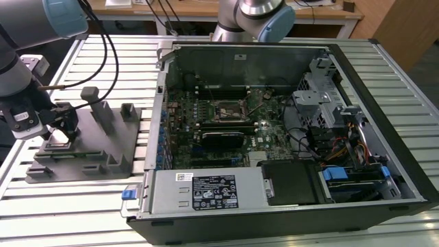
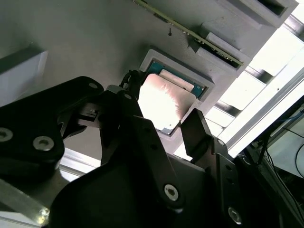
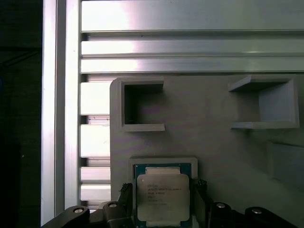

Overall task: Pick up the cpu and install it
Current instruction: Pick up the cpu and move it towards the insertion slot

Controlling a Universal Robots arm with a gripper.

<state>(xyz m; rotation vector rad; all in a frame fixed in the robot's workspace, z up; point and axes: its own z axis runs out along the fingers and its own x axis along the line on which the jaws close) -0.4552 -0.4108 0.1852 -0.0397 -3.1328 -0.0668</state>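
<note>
Gripper (image 3: 162,189) sits open, close around the cpu (image 3: 163,199), which lies by the grey tray's (image 3: 213,118) edge. Not lifted, not installed.

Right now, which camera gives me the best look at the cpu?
The first wrist view: the cpu lies flat-on in its tray pocket, inside the open gripper. The second wrist view shows it slanted and glare-washed; in the exterior view the gripper hides most of it.
</note>
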